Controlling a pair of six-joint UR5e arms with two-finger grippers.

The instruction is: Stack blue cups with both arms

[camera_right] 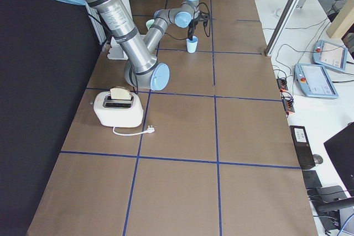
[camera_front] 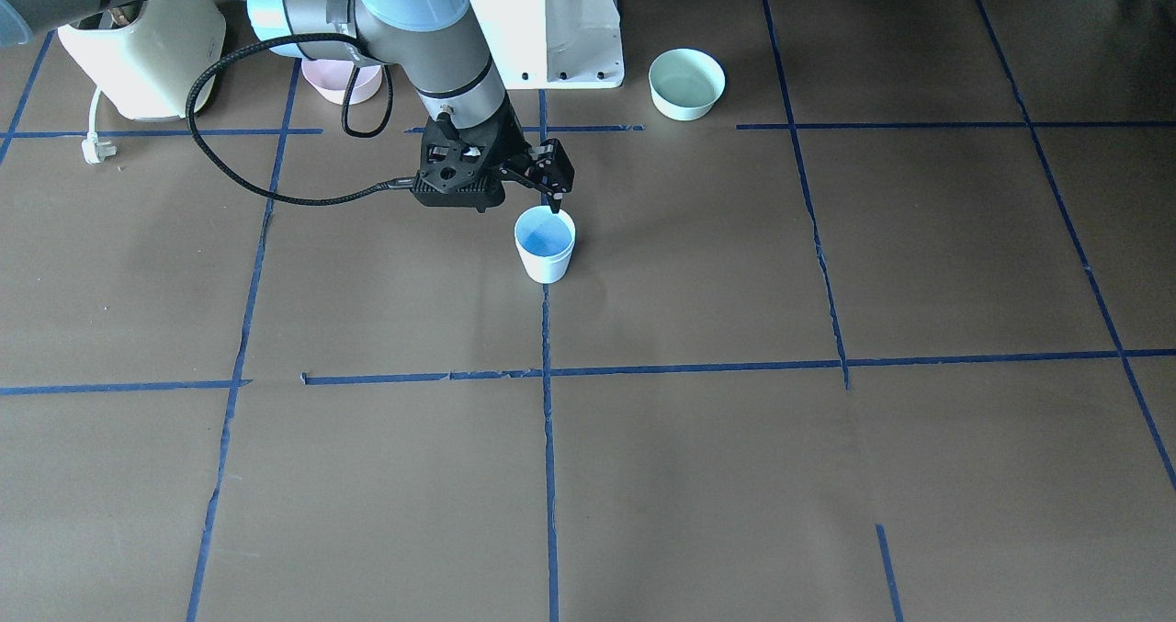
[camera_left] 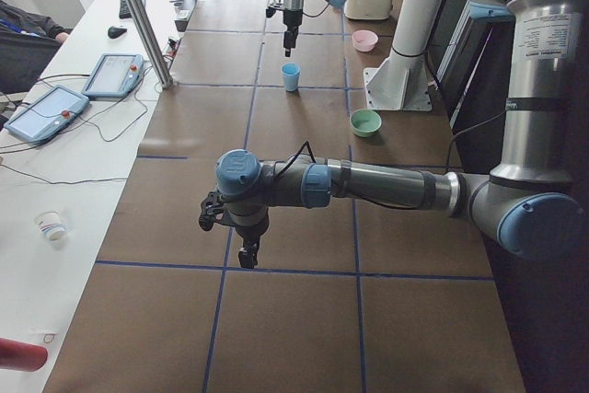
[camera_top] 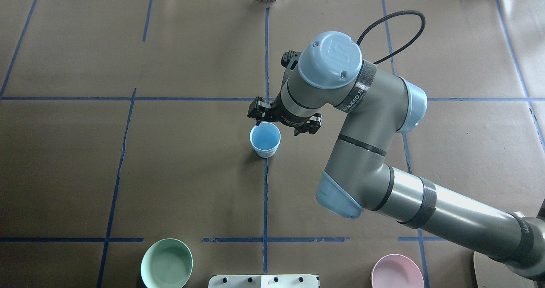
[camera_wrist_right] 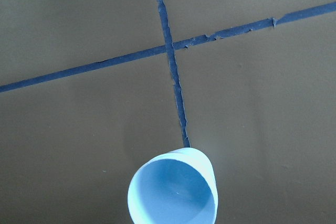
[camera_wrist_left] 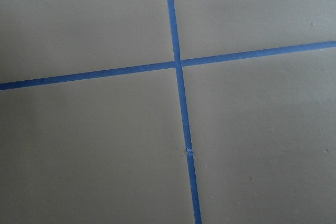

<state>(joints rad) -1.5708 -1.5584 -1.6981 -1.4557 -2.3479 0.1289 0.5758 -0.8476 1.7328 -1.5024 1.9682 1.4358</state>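
Note:
One pale blue cup (camera_front: 545, 245) stands upright on a blue tape line near the table's middle; it also shows in the overhead view (camera_top: 265, 139) and the right wrist view (camera_wrist_right: 173, 188). No second cup shows apart from it. My right gripper (camera_top: 284, 120) hangs open just above it. Both fingers are above the cup's rim, and the cup is not between the jaws. My left gripper (camera_left: 244, 250) shows only in the exterior left view, far from the cup over bare table. I cannot tell whether it is open or shut.
A mint green bowl (camera_front: 686, 83) and a pink bowl (camera_front: 342, 80) flank the white pedestal (camera_front: 548, 25) on the robot's side. A cream toaster (camera_front: 142, 52) with a loose plug (camera_front: 96, 149) stands by the right arm's base.

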